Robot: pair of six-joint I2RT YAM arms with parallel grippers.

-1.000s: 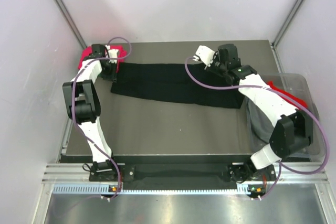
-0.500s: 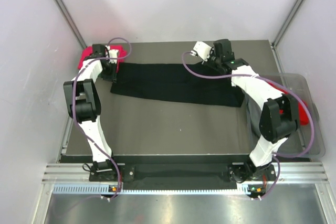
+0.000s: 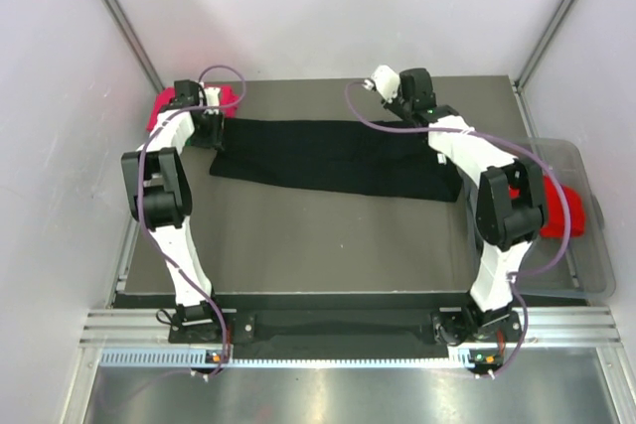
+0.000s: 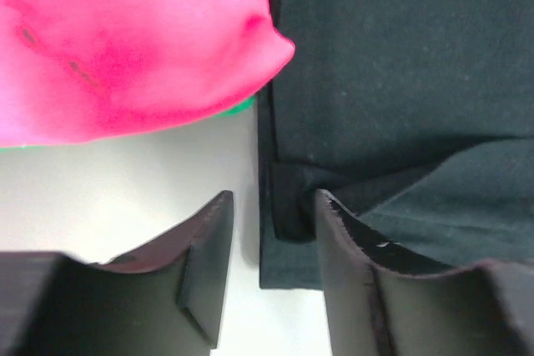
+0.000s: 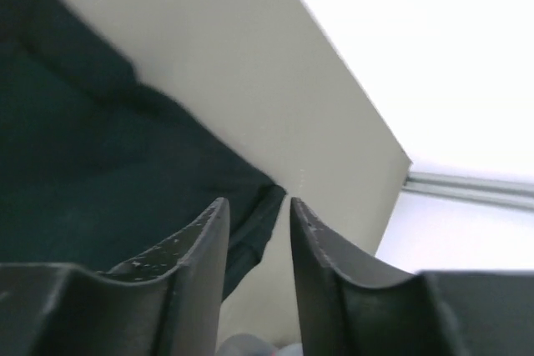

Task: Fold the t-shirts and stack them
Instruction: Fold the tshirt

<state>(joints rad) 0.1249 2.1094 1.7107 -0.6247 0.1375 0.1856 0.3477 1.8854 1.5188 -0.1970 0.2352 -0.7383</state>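
Note:
A black t-shirt [image 3: 333,158] lies folded into a long strip across the table [image 3: 298,235]. My left gripper [image 3: 211,134] stands at the strip's left end, next to a pink-red t-shirt [image 3: 164,106]. In the left wrist view the left gripper [image 4: 274,198] is open, and the black t-shirt's [image 4: 400,81] corner lies loose between its fingers below the pink-red t-shirt [image 4: 125,39]. My right gripper [image 3: 427,114] hovers at the strip's far right edge. Seen from the right wrist, the right gripper [image 5: 257,203] is open over a corner of the black t-shirt [image 5: 75,172].
A clear plastic bin [image 3: 586,245] sits off the table's right side with a red t-shirt [image 3: 574,208] inside it. A green sliver [image 4: 240,107] shows under the pink-red cloth. The table's far right corner [image 5: 405,160] lies just beyond the right fingers.
Both grippers have gone from shut to open. The right arm has swung toward the far side, and the cloth still lies flat.

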